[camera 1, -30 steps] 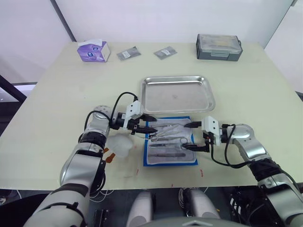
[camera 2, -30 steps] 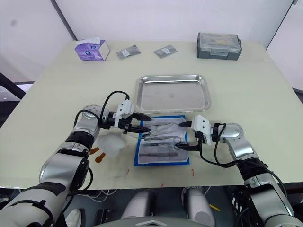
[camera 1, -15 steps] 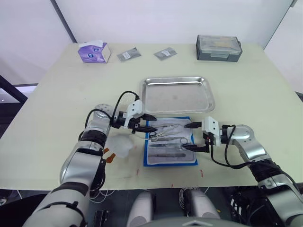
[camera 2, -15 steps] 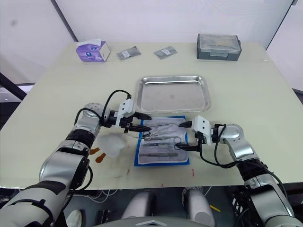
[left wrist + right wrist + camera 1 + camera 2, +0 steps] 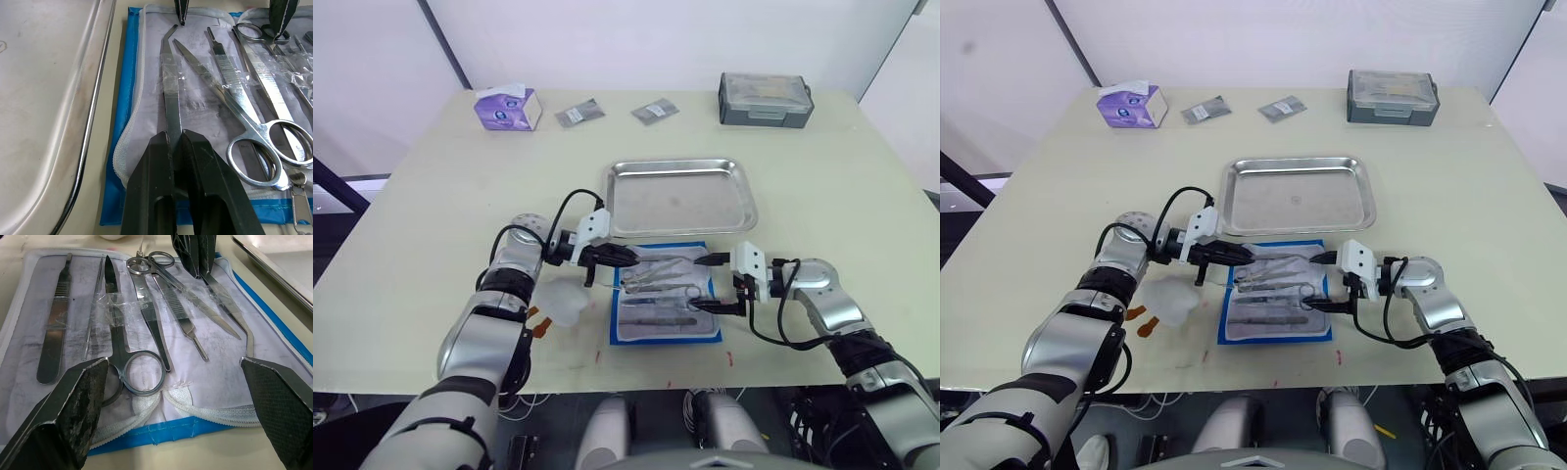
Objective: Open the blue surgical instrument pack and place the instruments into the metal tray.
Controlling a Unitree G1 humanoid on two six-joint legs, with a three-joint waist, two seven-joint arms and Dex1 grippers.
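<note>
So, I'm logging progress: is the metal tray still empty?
Empty. The metal tray shows bare steel, and the instruments lie on the opened blue surgical instrument pack.

Table [image 5: 431, 196]: pale cream top, with small red marks near its near edge. Far left: purple and white tissue box [image 5: 506, 106], a white tissue showing at its top. To its right, along the far side, two small grey sachets [image 5: 579, 112] [image 5: 655, 110], apart from each other, each lying flat and slightly angled. Far right: grey lidded box [image 5: 767, 96], closed, standing alone. Near left: crumpled white translucent wrapper [image 5: 558, 301] on the tabletop, with small orange bits [image 5: 544, 327] just beside it on its near side.
</note>
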